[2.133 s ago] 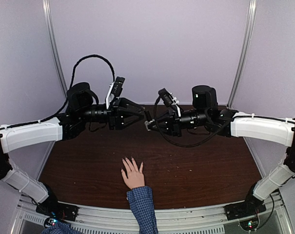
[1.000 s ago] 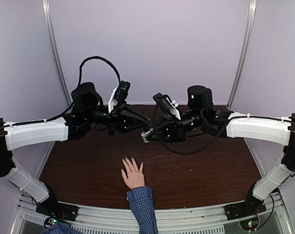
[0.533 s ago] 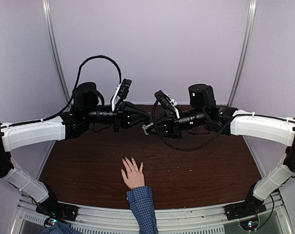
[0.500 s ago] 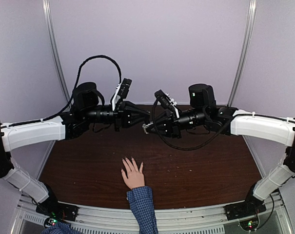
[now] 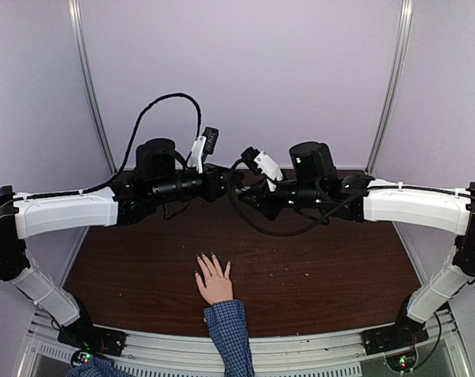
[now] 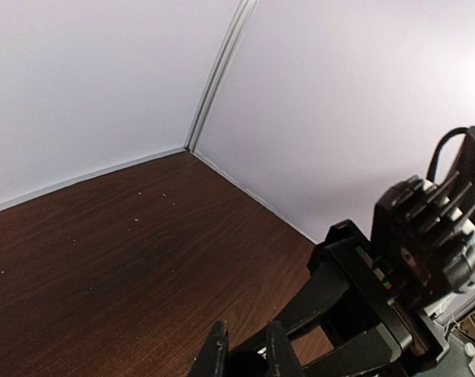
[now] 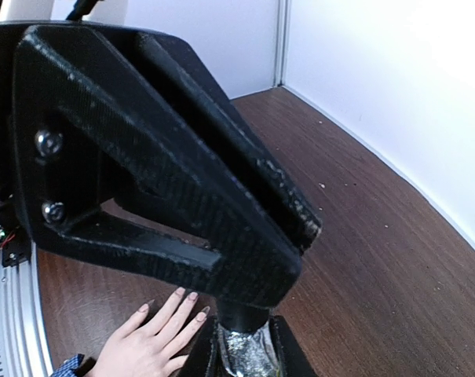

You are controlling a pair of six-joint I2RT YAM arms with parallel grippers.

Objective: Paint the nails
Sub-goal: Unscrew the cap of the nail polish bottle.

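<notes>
A light-skinned hand (image 5: 214,284) with a blue checked cuff lies flat on the brown table near the front edge, fingers spread. Its nails (image 7: 194,296) show pale pink in the right wrist view. Above the table's middle the two grippers meet tip to tip. My right gripper (image 5: 243,191) (image 7: 241,349) is shut on a small silvery polish bottle (image 7: 250,357). My left gripper (image 5: 229,187) (image 6: 245,338) is shut on the bottle's black cap (image 7: 242,316). In the right wrist view its big black fingers (image 7: 221,196) fill the frame.
The brown wooden table (image 5: 323,267) is walled by pale panels at the back and sides, with metal corner posts (image 5: 390,86). The right arm's wrist (image 6: 425,243) crowds the left wrist view. Cables (image 5: 162,106) loop above the left wrist and below the right one.
Both arms have swung inward and their grippers have come together, the left one closing on the cap of the bottle held by the right. The hand has not moved.
</notes>
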